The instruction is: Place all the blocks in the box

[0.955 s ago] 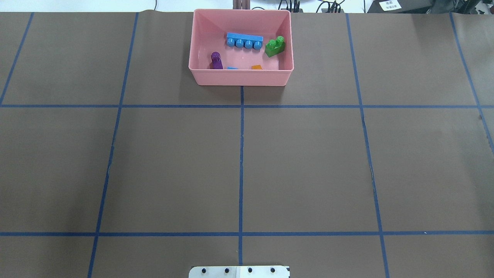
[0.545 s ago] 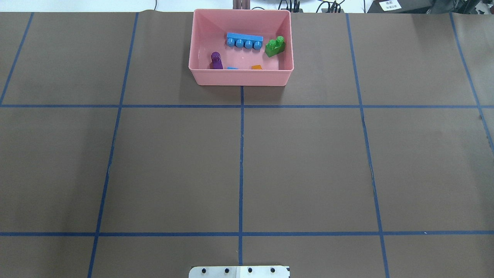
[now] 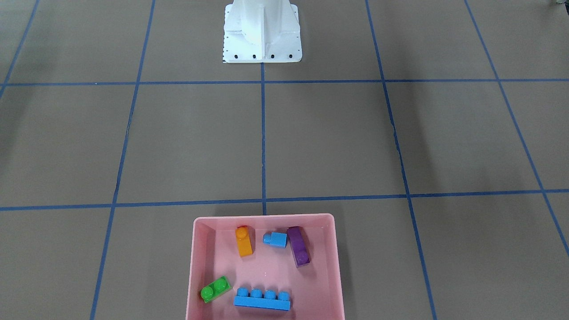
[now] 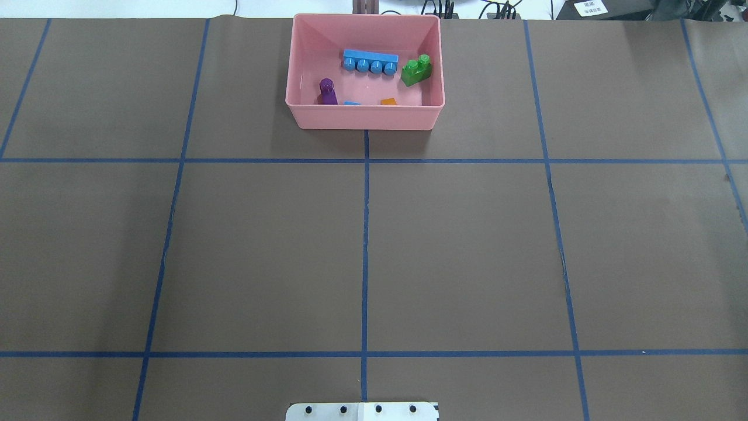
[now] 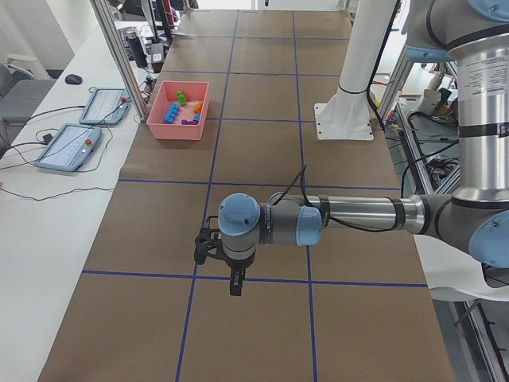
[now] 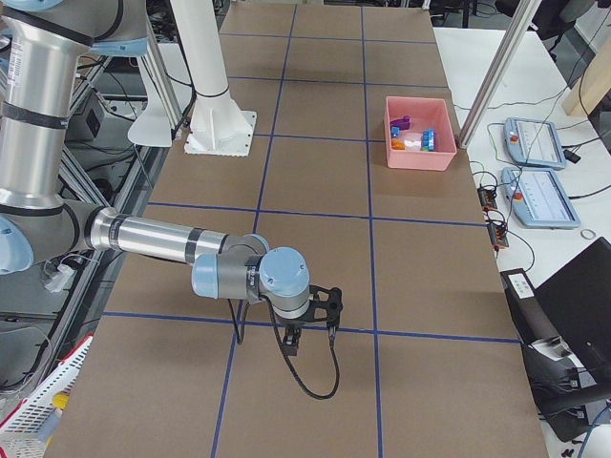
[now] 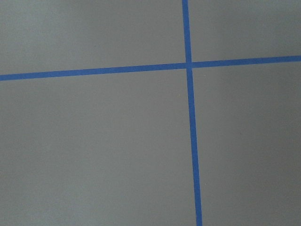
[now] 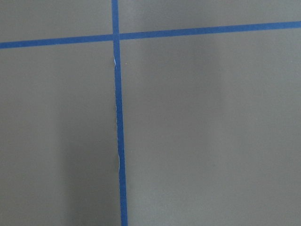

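Overhead exterior view: the table [image 4: 467, 245] is covered in matte brown paper ruled into large squares by blue tape [image 4: 364, 257]. A white robot pedestal [image 3: 262, 31] is bolted at its near edge. In the side views both arms hover well above the paper, well apart from the box. The left gripper [image 5: 208, 247] and the right gripper [image 6: 327, 303] appear only there, so I cannot tell whether either claw is released or clenched.

The box [image 4: 365, 118], smooth pink plastic with rounded corners, sits at the table's far edge on the centre tape line. All five glossy studded blocks lie inside:
- the long blue brick [image 3: 262, 300], along the far wall
- the purple brick [image 3: 298, 246]
- the orange brick [image 3: 244, 242]
- the green brick [image 3: 214, 289], tilted
- the small blue brick [image 3: 275, 239], touching the purple one

White benches beside the table hold teach pendants [image 5: 67, 147].
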{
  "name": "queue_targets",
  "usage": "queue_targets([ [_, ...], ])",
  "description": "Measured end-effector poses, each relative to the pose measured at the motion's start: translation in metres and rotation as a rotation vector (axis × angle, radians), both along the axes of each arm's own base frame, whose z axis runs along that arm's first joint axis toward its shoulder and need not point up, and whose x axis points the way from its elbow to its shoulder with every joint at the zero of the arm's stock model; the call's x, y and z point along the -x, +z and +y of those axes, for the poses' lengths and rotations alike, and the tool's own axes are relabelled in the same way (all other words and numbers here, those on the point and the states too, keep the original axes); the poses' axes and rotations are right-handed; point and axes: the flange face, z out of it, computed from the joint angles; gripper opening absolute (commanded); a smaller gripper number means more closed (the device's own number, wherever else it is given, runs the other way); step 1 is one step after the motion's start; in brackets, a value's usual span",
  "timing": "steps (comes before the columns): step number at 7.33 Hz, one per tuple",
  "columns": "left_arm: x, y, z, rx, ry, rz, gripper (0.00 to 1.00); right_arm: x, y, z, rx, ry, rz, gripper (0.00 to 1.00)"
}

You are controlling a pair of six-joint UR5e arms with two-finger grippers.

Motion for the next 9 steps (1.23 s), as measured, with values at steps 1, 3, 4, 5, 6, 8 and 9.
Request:
queue_targets([
  [1, -0.001, -0.002, 0.003, -0.004, 0.0, 0.0, 1.0, -0.001, 0.001, -0.003, 0.0, 0.0, 0.012, 1.0],
  [3, -0.007, -0.004, -0.003, 0.005, 0.003, -0.003, 1.0, 0.002, 0.001, -0.017, 0.013, -0.01, 0.025, 1.0],
  [4, -0.011, -0.005, -0.009, 0.019, -0.005, -0.009, 1.0, 0.006, -0.008, -0.038, 0.045, -0.029, 0.041, 1.0],
  [5, -0.012, -0.005, -0.012, 0.028, -0.014, -0.016, 1.0, 0.007, -0.019, -0.057, 0.084, -0.042, 0.062, 1.0],
  [6, -0.012, -0.006, -0.013, 0.032, -0.018, -0.019, 1.0, 0.007, -0.024, -0.065, 0.108, -0.05, 0.074, 1.0],
  [8, -0.012, -0.006, -0.013, 0.03, -0.02, -0.02, 1.0, 0.007, -0.027, -0.068, 0.123, -0.053, 0.077, 1.0],
  [9, -0.012, -0.007, -0.014, 0.028, -0.02, -0.019, 1.0, 0.008, -0.027, -0.068, 0.123, -0.053, 0.075, 1.0],
])
